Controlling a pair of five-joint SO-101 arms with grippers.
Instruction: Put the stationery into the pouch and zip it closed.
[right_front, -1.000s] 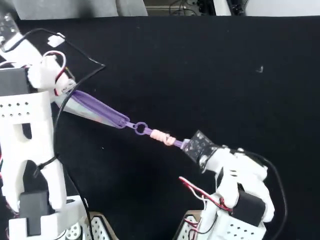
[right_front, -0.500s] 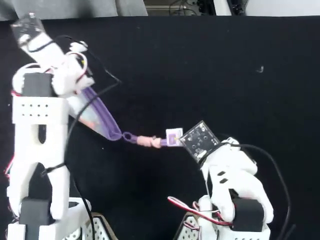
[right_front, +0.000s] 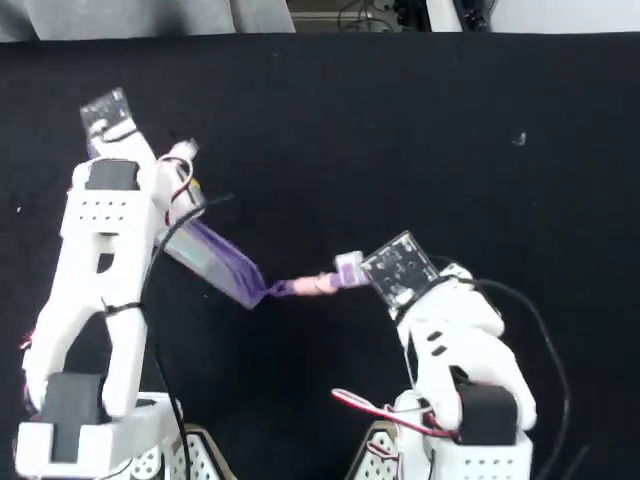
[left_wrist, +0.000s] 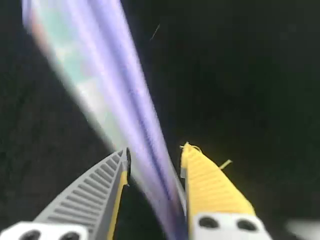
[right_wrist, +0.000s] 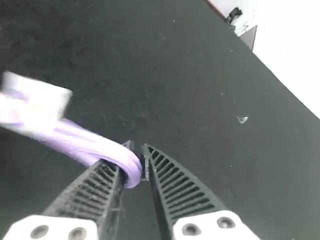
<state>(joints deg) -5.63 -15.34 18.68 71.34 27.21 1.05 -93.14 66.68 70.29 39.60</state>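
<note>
Left gripper (left_wrist: 154, 154) is opening around one end of the pouch (right_front: 215, 262). The pouch sits left of centre in the high view, seems lifted off the table (right_front: 450, 150), and slants down toward mid-frame. Right gripper (right_wrist: 136, 146) is closed on the purple zipper pull (right_wrist: 100, 150) near frame centre, with the cord strung between the two arms. I can't tell what's inside the pouch or how far the zip has run.

Risks, my read: the pull is a thin loop sitting right at the fingertips, so a hard tug could slip it out. If the arms pull off-axis the slider may jam. The left grip is loosening on soft fabric, so it could creep.

The whole right and upper part of the black table is open. The far table edge runs along the top of the frame, close above the left arm. Both arm bases crowd the bottom edge, so I'd pull rightward.
</note>
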